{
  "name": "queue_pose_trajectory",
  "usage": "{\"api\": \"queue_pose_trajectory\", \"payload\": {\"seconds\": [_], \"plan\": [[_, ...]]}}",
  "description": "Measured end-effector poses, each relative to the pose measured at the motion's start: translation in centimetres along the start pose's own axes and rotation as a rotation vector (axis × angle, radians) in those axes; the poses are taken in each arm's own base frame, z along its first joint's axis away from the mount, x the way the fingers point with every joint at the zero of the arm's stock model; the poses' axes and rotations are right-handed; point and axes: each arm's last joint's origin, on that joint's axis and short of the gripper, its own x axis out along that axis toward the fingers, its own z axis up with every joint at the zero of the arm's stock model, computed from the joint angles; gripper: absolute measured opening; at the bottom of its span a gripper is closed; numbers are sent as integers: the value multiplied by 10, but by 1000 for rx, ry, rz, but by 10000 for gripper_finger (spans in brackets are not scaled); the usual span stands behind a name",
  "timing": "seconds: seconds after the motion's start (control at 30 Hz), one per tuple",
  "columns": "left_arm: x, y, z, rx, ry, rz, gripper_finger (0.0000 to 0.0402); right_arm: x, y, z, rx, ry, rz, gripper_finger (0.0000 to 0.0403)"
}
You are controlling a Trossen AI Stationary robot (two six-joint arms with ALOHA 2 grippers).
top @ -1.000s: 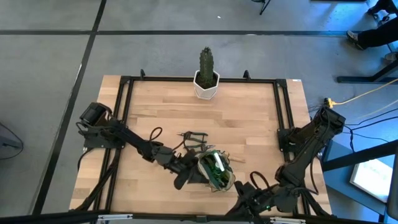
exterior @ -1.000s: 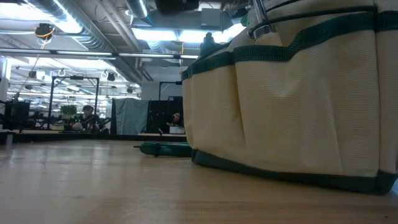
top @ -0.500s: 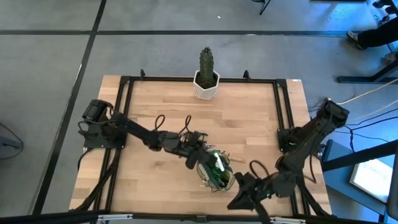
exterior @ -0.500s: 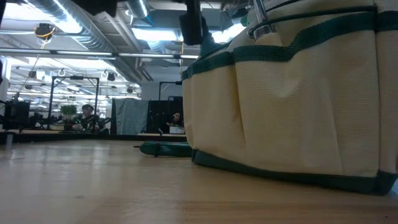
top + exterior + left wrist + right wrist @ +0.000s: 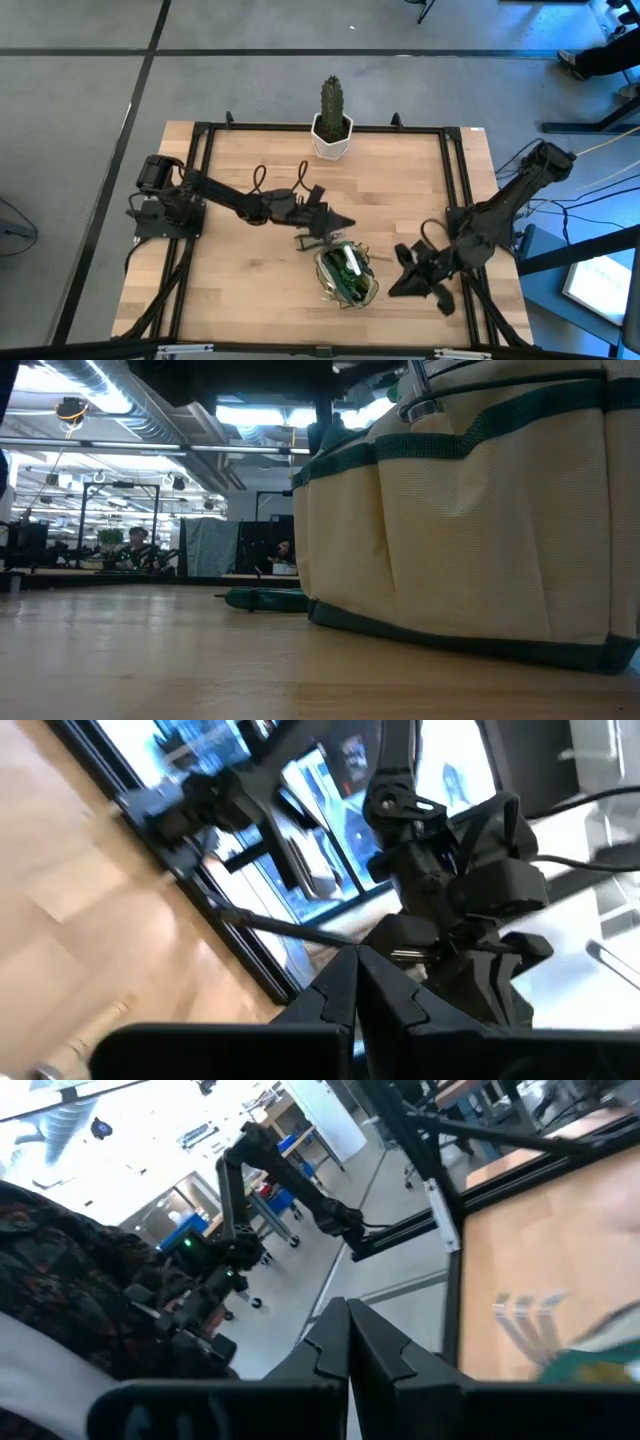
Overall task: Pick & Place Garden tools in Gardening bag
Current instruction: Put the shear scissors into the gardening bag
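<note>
Both sets of jaws are pressed together and empty. Just beyond the left gripper point(image 5: 345, 221) sits the gardening bag point(image 5: 346, 274), tools poking out; the right gripper point(image 5: 400, 285) hangs beside it. Packing looks unfinished; next, I'd guess, the arms reach for what's left on the desk point(image 5: 400, 180).

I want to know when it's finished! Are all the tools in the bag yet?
Nearly. The bag already holds tools. Both grippers, left and right, are shut and empty. Two dark green things lie on the table beside the bag; they may be tools left to pack.
</note>
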Motion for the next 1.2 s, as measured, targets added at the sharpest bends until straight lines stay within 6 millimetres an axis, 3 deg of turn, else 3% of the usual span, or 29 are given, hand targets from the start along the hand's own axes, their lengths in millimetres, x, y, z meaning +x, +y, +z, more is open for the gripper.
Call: {"api": "queue_pose_trajectory", "payload": {"seconds": [0.4,0.63,0.77,0.97,1.2], "plan": [[-2,24,44,-52,-226,120,1,-77,-31,15,-167,-7,-51,2],[-11,39,61,-54,-103,250,1,-102,-38,25,-192,-30,-85,2],[-30,40,76,3,-6,400,1,-105,-43,29,-204,-48,-121,2],[-75,37,102,100,188,592,2,-105,-54,39,-198,-116,-208,5],[-115,46,118,124,409,714,1,-103,-80,57,-123,-264,-449,37]]}}
